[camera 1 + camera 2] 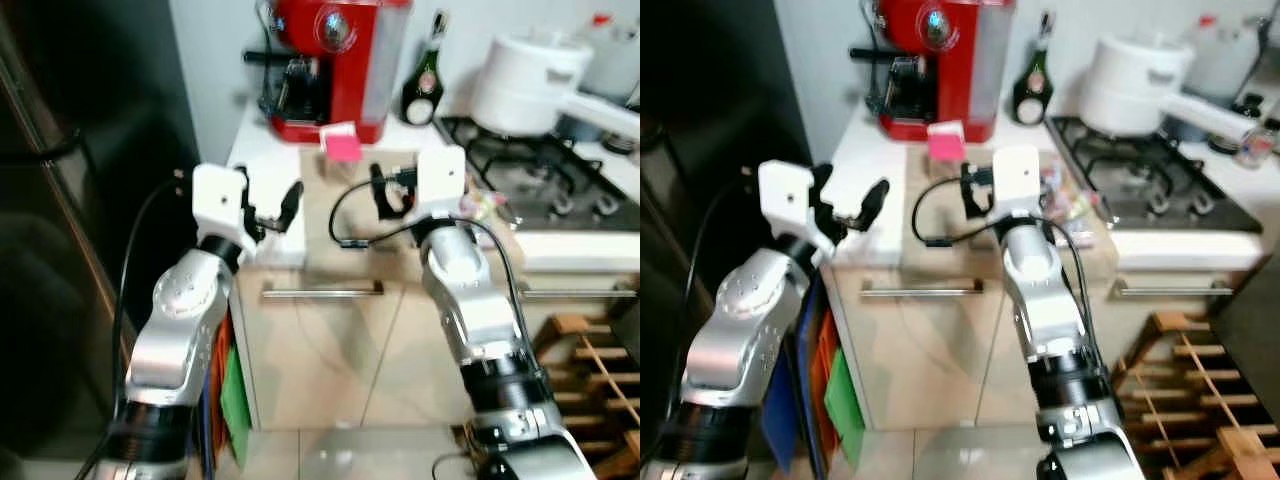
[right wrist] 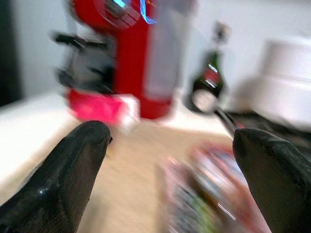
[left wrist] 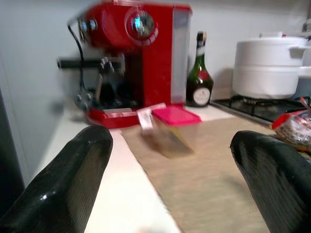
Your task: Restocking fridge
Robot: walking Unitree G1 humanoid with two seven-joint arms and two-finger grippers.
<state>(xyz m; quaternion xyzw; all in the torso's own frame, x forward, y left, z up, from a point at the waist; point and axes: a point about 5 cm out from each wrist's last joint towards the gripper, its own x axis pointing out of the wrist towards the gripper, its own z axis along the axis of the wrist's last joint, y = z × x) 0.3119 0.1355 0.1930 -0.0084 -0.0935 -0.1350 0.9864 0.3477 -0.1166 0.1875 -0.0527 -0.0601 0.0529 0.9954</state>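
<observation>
Two open grippers hover at the counter's front edge, nothing held, the pink-lidded clear plastic box [image 1: 342, 147] lying straight ahead between them.

Left gripper [image 1: 272, 212], a little above and left of centre in the head view, has its fingers spread wide; right gripper [image 1: 392, 193], just right of centre, likewise spread. The box sits up-frame from both on the beige mat [image 3: 214, 179], just before the red espresso machine [image 1: 328, 62], its long axis hard to judge; neither arm seems clearly nearer. A crinkly colourful snack packet [image 1: 482, 207] lies beside the right gripper. Dark green bottle [image 1: 424, 80], white pot [image 1: 528, 82] and gas hob [image 1: 540, 165] fill the upper right; the dark fridge [image 1: 80, 200] stands left.
</observation>
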